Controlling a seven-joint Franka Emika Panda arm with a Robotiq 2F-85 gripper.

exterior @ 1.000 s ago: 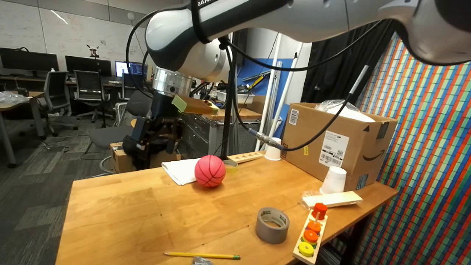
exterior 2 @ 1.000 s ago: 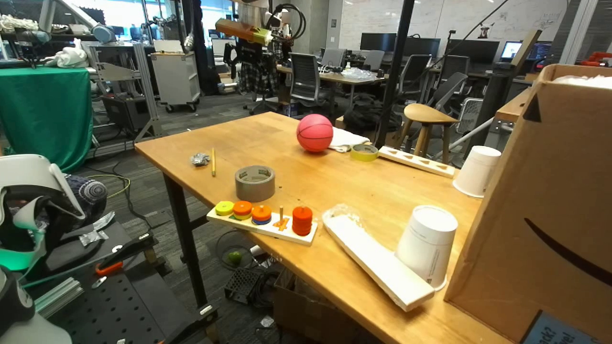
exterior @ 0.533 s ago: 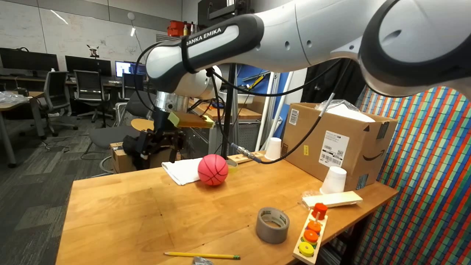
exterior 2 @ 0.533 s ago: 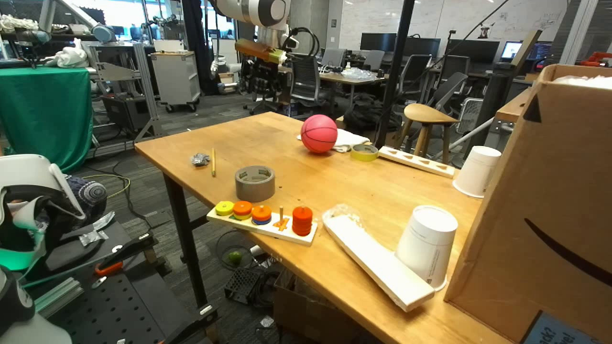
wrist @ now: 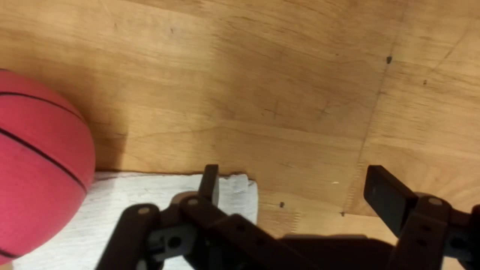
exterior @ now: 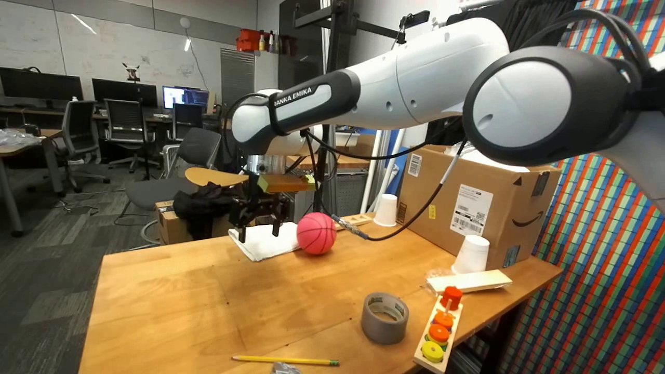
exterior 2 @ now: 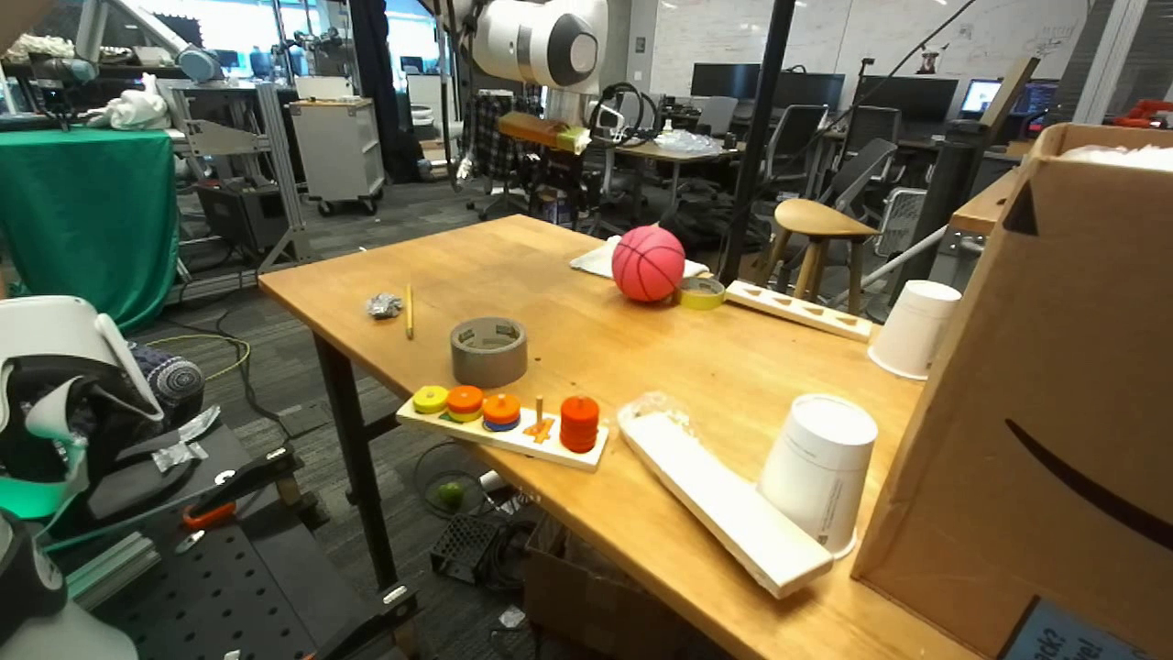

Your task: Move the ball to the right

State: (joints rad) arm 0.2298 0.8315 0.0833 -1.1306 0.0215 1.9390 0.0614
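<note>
The pinkish-red ball point(exterior: 316, 234) with dark seams sits on the wooden table point(exterior: 171, 301), beside or partly on a white cloth point(exterior: 267, 243). In an exterior view the ball point(exterior 2: 648, 264) stands just in front of a yellow tape roll point(exterior 2: 702, 294). In the wrist view the ball point(wrist: 41, 165) is at the left edge, partly cut off. My gripper point(exterior: 259, 235) is open and empty, pointing down above the cloth, left of the ball and apart from it. In the wrist view my gripper's point(wrist: 294, 180) fingers are wide apart with only table and cloth under them.
A grey tape roll point(exterior: 384, 318), a pencil point(exterior: 286, 360) and a peg toy point(exterior: 439, 332) lie toward the near side. White cups point(exterior: 471, 254), a white block point(exterior: 467, 281) and a large cardboard box point(exterior: 467, 202) stand at the right. A slotted wooden strip point(exterior 2: 797, 311) lies behind.
The ball has shifted to the right in both exterior views, toward the yellow tape roll. My gripper has come down and moved right, staying open.
</note>
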